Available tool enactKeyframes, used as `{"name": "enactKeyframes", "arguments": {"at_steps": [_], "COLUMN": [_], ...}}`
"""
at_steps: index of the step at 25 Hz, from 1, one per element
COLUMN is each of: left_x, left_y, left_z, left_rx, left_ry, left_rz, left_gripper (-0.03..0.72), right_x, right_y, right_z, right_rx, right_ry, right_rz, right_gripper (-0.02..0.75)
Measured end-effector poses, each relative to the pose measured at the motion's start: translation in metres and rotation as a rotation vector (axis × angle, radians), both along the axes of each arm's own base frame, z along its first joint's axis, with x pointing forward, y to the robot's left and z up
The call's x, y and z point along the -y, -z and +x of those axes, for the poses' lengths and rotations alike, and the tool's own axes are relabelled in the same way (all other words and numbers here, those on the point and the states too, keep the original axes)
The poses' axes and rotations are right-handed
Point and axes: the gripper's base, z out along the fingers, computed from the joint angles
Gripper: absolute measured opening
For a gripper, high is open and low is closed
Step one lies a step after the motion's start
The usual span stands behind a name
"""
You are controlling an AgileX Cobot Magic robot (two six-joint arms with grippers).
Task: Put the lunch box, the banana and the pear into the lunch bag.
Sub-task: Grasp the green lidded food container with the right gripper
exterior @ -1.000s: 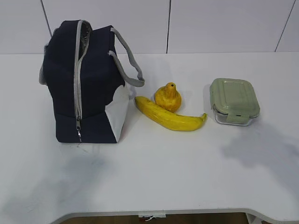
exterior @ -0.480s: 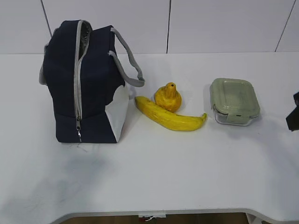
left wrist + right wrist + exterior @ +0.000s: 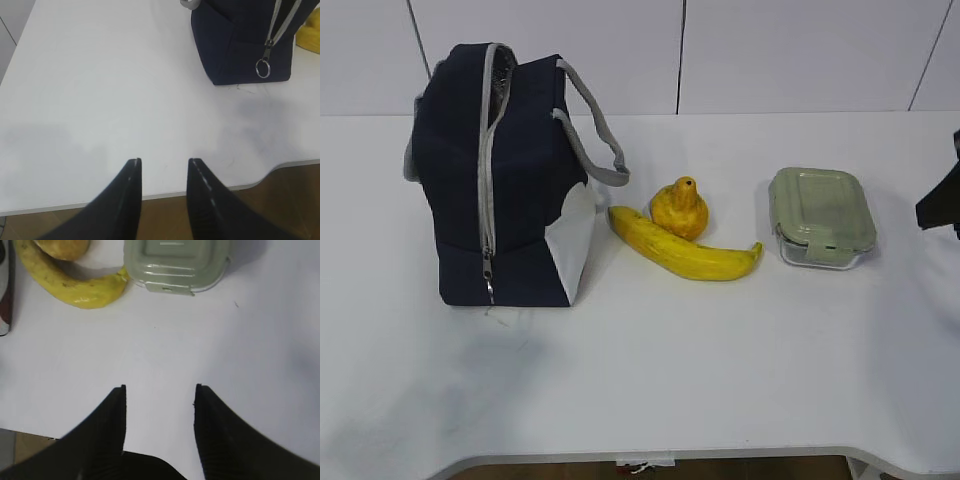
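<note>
Where it lies, banana (image 3: 682, 248) crosswise, tip right.

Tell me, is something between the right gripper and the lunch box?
Nothing visible. In the right wrist view only bare table lies between the open right gripper and the lunch box; the banana lies off to the side.

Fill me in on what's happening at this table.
Nothing is being handled yet. The lunch bag stands on the left of the table, and the banana, pear and lunch box all sit outside it to its right. The pear sits right behind the banana. The right gripper is open above the table, short of the lunch box. The left gripper is open too, off the table's front edge, holding nothing.
</note>
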Motion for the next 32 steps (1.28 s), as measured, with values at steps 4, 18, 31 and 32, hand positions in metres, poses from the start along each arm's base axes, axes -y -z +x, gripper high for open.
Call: {"name": "enactKeyframes", "arguments": {"at_steps": [4, 18, 31, 32], "left_x": [0.000, 0.000, 0.000, 0.000], "left_y": [0.000, 0.000, 0.000, 0.000], "left_z": [0.000, 0.000, 0.000, 0.000], "left_rx": [0.000, 0.001, 0.001, 0.002], "left_ry": [0.000, 0.000, 0.000, 0.000], "left_rz": [0.000, 0.000, 0.000, 0.000], "left_gripper": [0.238, 0.239, 0.238, 0.238], "right_x": [0.011, 0.080, 0.087, 0.087], "right_y": [0.007, 0.049, 0.069, 0.069], "right_z": [0.013, 0.061, 0.077, 0.077], "right_rx": [-0.024, 0.011, -0.018, -0.017], "right_ry": [-0.022, -0.059, -0.054, -0.055], "right_rz": [0.056, 0.344, 0.369, 0.368], "right_gripper": [0.366, 0.365, 0.364, 0.364]}}
